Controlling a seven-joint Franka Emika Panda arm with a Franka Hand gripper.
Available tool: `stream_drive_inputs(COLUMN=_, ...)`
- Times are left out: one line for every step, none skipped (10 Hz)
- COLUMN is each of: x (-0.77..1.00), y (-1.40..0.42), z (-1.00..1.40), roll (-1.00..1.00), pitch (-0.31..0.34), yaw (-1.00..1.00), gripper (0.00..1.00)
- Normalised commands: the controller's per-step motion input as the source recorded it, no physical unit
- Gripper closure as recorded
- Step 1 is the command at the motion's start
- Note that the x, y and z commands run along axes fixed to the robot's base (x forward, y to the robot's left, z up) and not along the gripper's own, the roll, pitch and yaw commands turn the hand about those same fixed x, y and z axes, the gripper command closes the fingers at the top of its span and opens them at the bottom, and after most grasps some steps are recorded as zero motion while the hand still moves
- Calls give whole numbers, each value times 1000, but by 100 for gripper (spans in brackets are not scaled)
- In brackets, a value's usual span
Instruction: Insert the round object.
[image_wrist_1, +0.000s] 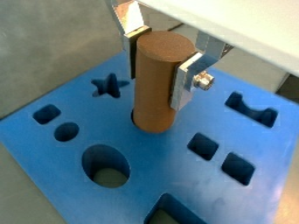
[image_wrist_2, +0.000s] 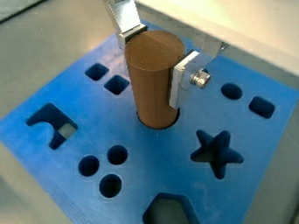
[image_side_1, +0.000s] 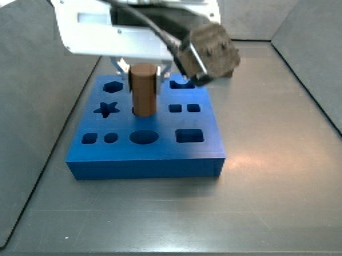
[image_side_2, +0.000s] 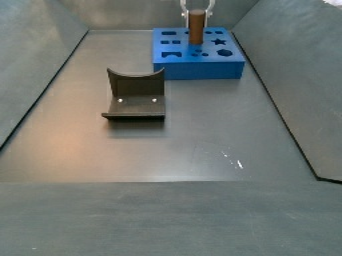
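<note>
Currently the gripper (image_wrist_1: 163, 54) is clamped on the peg (image_wrist_1: 160, 83), upright over the blue block (image_wrist_1: 70, 96); its base sits right at the round hole (image_wrist_1: 107, 165) (lined up with it).

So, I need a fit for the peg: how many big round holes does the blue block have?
1: the big round hole in the blue block, near the round object that the pincer grips upright over the block. It may hide others.
</note>
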Motion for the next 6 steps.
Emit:
stream_drive_inputs(x=54, y=0, z=-354, roll=0, pitch=0, yaw=-111, gripper=100)
stream_drive_inputs(x=40, y=0, z=-380, roll=0, pitch=0, yaw=-114, gripper=100)
stream_drive_inputs(x=0, y=0, z=-323, roll=0, pitch=-11, yaw=-126, gripper=100)
stream_drive_inputs(x=0, y=0, z=-340, roll=21, pitch=-4, yaw=-74, gripper=100)
stream_drive_inputs(x=0, y=46, z=0, roll=-49, pitch=0, yaw=-100, gripper=100)
stream_drive_inputs(x=0, y=0, z=0, roll=0, pitch=0, yaw=0, gripper=100)
